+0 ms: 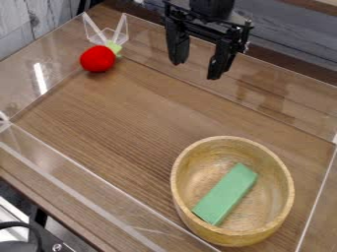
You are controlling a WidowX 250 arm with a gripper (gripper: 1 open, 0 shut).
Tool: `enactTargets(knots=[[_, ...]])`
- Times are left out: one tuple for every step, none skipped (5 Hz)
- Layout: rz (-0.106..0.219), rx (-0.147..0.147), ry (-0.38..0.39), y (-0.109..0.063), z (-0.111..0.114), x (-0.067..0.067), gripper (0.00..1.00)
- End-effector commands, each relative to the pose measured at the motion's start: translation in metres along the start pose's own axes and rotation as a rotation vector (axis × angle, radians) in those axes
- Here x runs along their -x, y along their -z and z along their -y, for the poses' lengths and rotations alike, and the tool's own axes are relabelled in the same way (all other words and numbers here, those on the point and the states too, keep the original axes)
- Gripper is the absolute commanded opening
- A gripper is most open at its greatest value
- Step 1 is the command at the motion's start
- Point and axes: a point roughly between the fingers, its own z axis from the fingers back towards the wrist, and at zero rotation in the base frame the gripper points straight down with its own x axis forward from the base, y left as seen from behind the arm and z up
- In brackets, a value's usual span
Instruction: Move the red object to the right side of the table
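The red object (98,59), a small rounded strawberry-like toy with a pale green leafy tip, lies on the brown wood-grain table (145,128) at the far left, close to the back corner of the clear walls. My gripper (195,55) hangs at the top centre, pointing down, to the right of the red object and apart from it. Its two dark fingers (175,49) stand spread open with nothing between them.
A round light wooden bowl (191,167) sits at the front right, holding a flat green block (227,194). Low clear acrylic walls (79,162) border the tabletop on all sides.
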Motion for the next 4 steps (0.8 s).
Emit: enactTargets(knots=[[-0.013,-0.005,0.002,0.006,-0.009,-0.001,1.0],[-0.008,-0.012,0.005,0.009,-0.035,0.0,1.0],[0.01,-0.028,-0.016,0.01,-0.078,-0.002,1.0],[0.041,-0.043,-0.022,0.01,-0.118,-0.005,1.0]])
